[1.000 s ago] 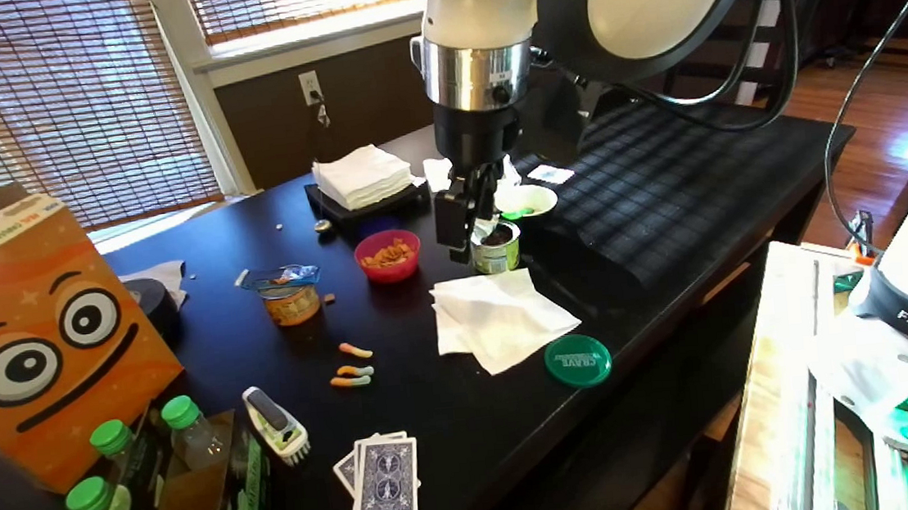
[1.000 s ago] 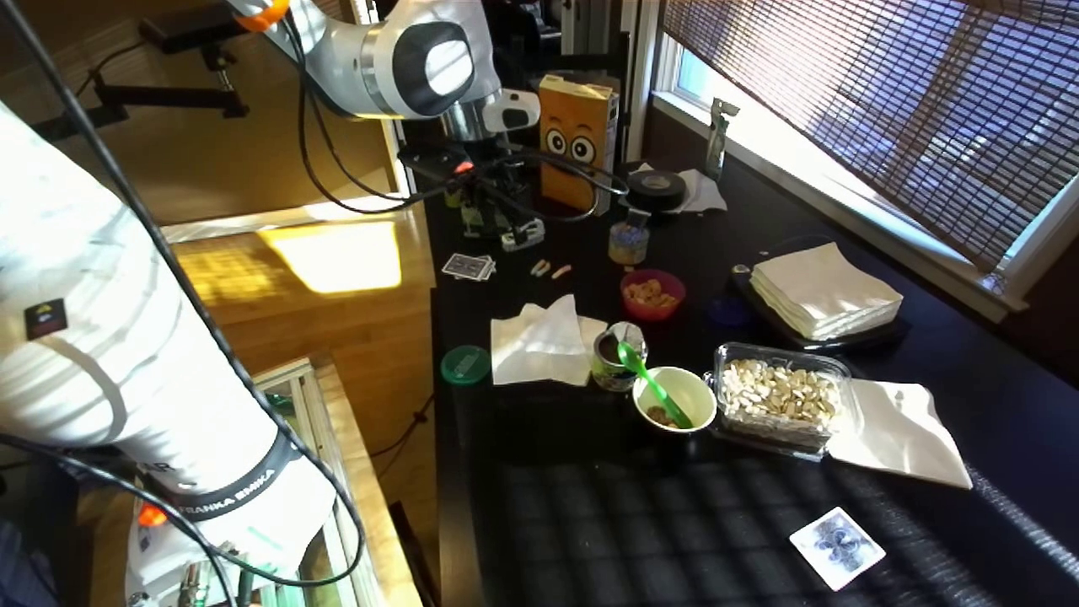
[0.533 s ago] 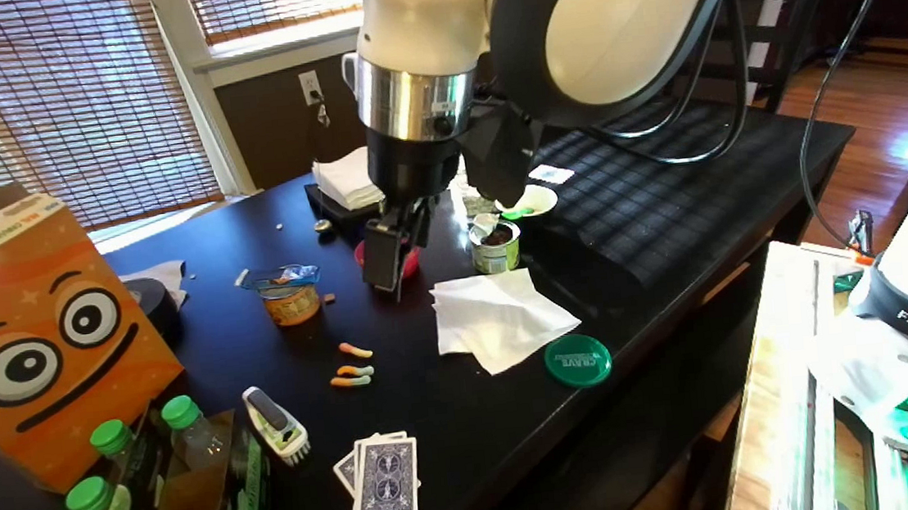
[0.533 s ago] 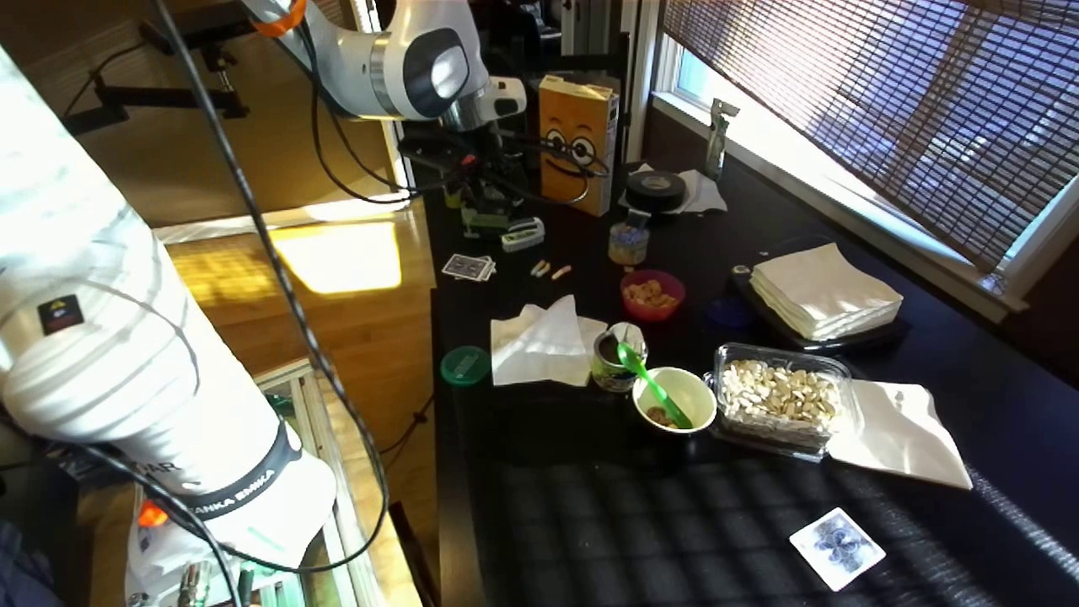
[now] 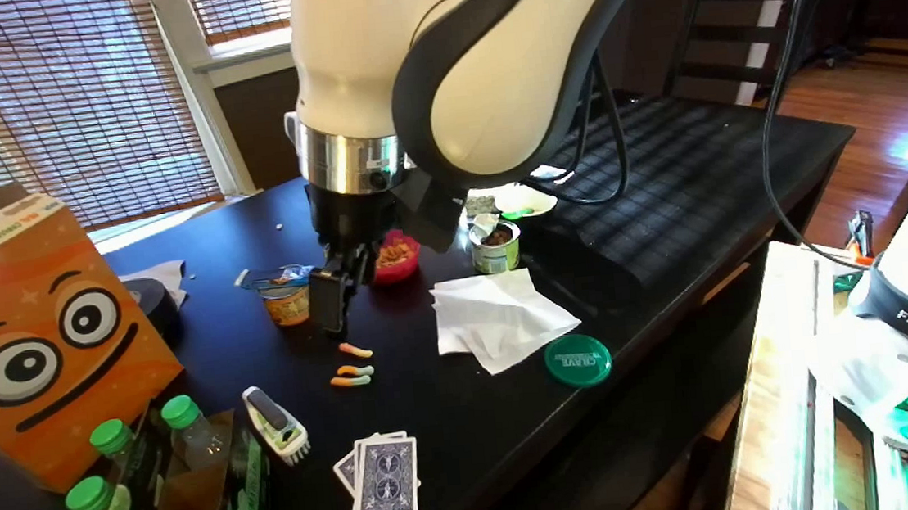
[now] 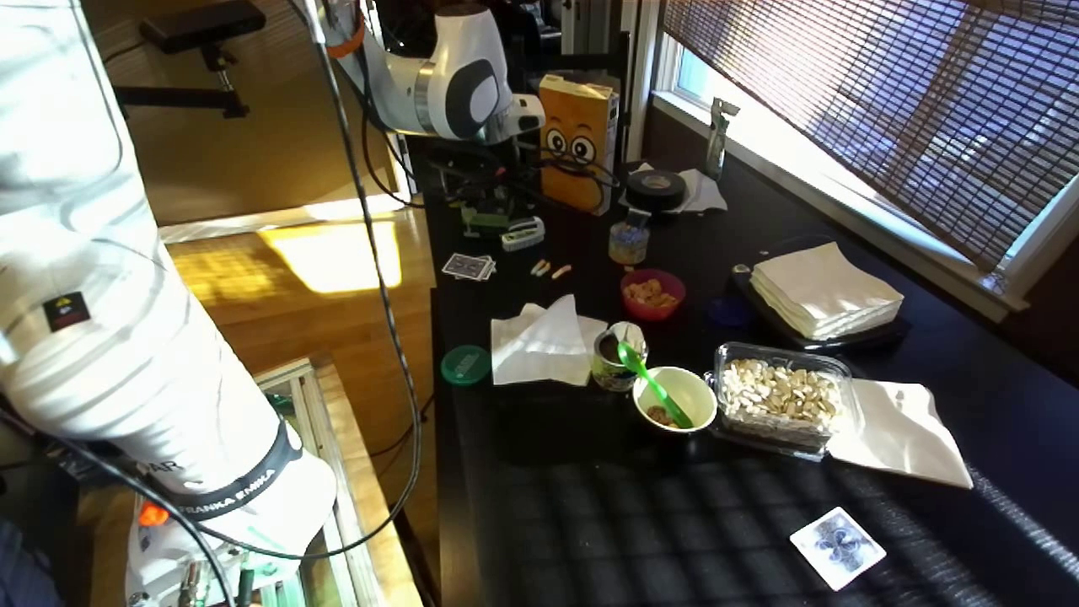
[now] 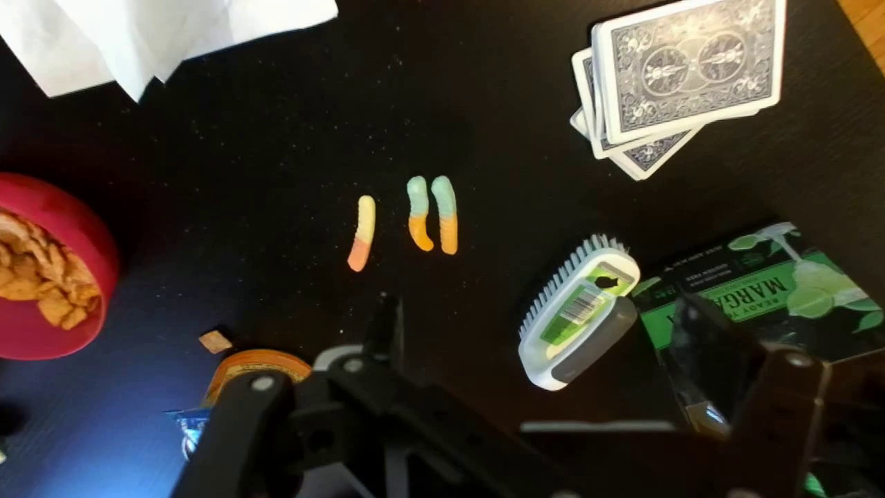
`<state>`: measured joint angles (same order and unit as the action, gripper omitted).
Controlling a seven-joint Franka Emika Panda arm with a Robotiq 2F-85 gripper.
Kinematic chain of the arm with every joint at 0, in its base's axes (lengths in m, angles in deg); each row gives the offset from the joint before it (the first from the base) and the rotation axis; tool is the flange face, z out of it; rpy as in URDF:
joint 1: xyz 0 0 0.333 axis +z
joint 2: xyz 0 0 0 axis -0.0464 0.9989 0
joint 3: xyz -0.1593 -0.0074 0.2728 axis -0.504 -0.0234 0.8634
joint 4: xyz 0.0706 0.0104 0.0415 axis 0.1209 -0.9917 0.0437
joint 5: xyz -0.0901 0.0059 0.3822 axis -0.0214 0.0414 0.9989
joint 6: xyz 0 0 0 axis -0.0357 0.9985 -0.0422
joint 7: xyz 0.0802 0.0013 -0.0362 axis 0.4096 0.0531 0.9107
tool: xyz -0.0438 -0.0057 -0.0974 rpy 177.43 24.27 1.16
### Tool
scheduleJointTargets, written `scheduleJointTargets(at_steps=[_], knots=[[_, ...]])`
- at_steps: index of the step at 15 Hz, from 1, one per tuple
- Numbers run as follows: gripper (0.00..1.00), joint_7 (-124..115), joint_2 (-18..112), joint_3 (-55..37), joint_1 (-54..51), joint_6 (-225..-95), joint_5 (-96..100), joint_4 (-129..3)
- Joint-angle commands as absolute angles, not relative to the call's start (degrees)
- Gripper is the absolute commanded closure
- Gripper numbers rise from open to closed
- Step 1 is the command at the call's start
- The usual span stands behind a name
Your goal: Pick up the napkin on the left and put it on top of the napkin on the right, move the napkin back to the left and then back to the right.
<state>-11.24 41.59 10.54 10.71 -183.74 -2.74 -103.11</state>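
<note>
White napkins (image 5: 500, 317), overlapped & creased, are laid on the tabletop (image 5: 425, 397) near the red bowl (image 6: 653, 314), w/ a green lid (image 5: 578, 361) set farther from it on the same side. The jaws are spread wide, as seen in the wrist view, & are positioned above the tabletop, off to one side of the bowl. Gummy worms (image 7: 418, 207) are also laid near the bowl, w/ a brush (image 7: 577, 321) & card pile (image 7: 691, 66) placed farther off.
</note>
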Motion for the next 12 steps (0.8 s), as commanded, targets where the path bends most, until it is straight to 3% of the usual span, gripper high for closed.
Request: scheduleJointTargets(at_steps=[1, 12], knots=[[0.00, -8.5, 46.7, 8.5, 12.2, -183.6, -3.2, -97.9], [0.00, -8.0, 46.2, 7.8, 12.5, -183.7, -1.8, -98.8]])
